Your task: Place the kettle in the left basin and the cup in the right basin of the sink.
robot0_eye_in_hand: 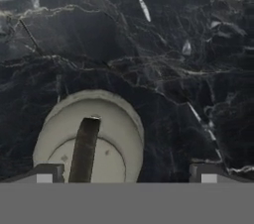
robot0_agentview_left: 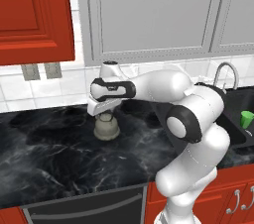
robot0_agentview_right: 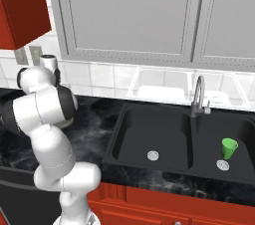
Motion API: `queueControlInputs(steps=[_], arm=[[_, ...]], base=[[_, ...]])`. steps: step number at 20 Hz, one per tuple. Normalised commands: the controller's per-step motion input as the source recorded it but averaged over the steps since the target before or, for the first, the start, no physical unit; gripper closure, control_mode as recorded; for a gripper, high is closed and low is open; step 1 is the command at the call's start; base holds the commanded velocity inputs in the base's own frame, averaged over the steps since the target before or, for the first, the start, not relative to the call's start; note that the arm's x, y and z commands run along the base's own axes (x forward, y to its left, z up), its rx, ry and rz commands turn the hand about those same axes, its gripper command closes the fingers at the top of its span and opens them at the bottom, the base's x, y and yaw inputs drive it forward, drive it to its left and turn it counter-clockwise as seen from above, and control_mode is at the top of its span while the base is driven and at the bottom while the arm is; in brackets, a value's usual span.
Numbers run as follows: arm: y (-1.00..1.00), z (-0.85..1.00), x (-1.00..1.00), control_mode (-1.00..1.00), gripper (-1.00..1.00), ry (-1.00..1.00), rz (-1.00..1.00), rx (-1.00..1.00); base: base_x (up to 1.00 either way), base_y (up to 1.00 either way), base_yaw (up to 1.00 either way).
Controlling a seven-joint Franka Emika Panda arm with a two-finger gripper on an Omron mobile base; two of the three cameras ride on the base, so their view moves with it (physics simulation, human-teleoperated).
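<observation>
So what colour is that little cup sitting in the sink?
Bright green. The cup shows best in the right base view, standing in the narrower right basin of the sink.

A black marble counter (robot0_agentview_left: 44, 143) with pale veins runs along the tiled wall. The kettle (robot0_agentview_left: 105, 127) stands upright on it, well left of the sink (robot0_agentview_right: 117, 139), which is set into the counter. The cup (robot0_agentview_right: 229, 148) stands upright on the floor of the right basin (robot0_agentview_right: 234, 167), beside its drain. The left basin (robot0_agentview_right: 144, 134) holds only its drain.
</observation>
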Motion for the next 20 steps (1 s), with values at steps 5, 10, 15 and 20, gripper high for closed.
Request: queueControlInputs(steps=[5,10,15,20], arm=[[0.04,-0.06,0.16,-1.0,-1.0,-0.03,0.0,-0.04],[-0.02,-0.02,0.08,-1.0,-1.0,-0.02,0.01,-0.01],[-0.01,0.0,0.02,-1.0,-1.0,0.0,0.03,-0.01],[-0.2,0.0,0.1,-1.0,-1.0,0.0,0.05,0.0]], base=[[0.0,0.0,0.0],[0.0,0.0,0.0],[0.0,0.0,0.0],[0.0,0.0,0.0]])
